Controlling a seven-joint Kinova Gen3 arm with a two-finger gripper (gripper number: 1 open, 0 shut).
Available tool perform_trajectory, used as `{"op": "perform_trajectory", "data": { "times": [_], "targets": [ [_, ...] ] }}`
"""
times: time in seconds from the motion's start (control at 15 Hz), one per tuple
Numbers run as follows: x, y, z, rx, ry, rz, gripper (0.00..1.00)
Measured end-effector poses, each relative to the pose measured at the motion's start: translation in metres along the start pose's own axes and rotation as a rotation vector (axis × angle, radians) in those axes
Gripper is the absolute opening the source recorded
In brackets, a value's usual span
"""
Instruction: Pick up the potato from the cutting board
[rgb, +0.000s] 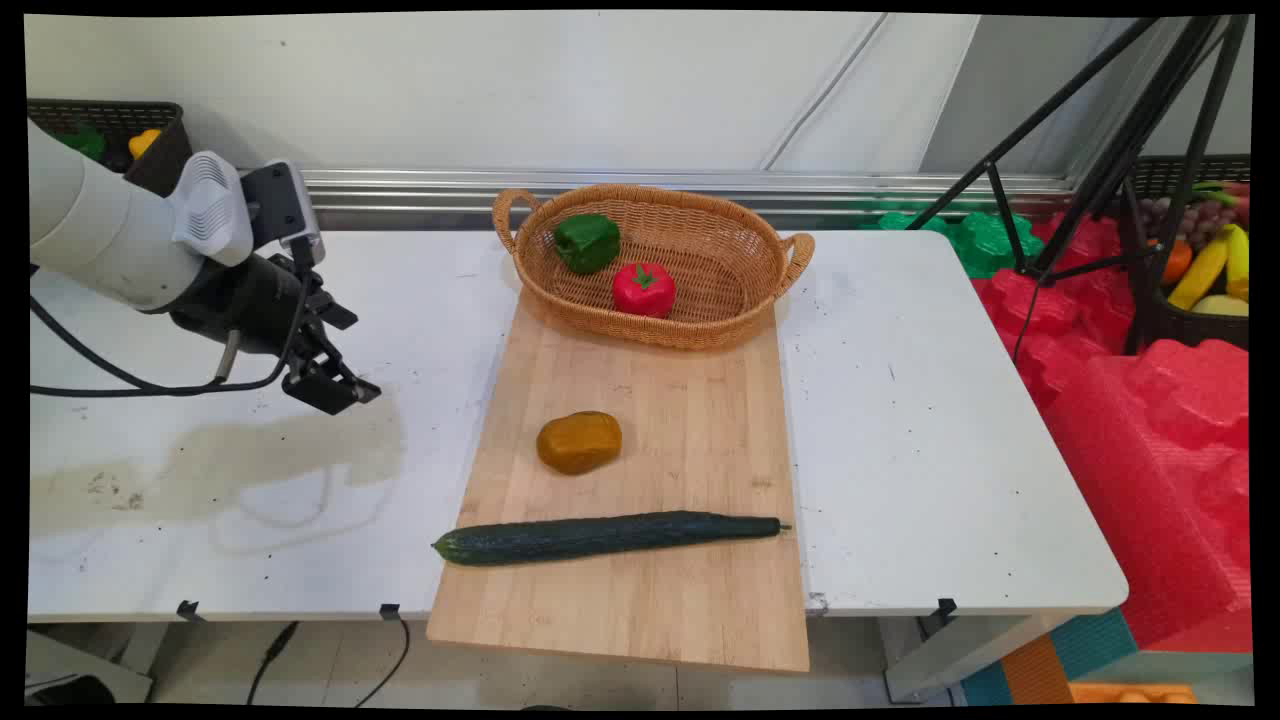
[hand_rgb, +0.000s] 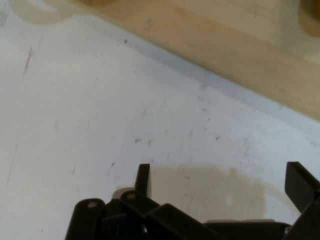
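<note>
The black two-finger gripper (rgb: 335, 388) hangs above the bare white table (rgb: 930, 430), left of the long pale wooden cutting board (rgb: 690, 400), holding nothing. The hand view alone settles the fingers (hand_rgb: 143, 179): they stand spread wide, with only scuffed tabletop between them and the board's edge (hand_rgb: 240, 55) crossing the upper frame. The main view alone shows all the goods. A brown-orange rounded lump (rgb: 579, 441) (possibly a potato) lies mid-board, nearest to the gripper yet well apart from it. A long dark green cucumber (rgb: 605, 536) lies across the board's near part. The oval woven wicker basket (rgb: 735, 310) sits on the far end, containing a green bell pepper (rgb: 587, 242) and a red tomato (rgb: 644, 289).
</note>
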Motion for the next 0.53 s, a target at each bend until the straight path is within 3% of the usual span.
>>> {"op": "perform_trajectory", "data": {
  "times": [0.53],
  "targets": [
    [0.042,0.027,-0.004,-0.063,0.09,0.083,1.0]
  ]
}}
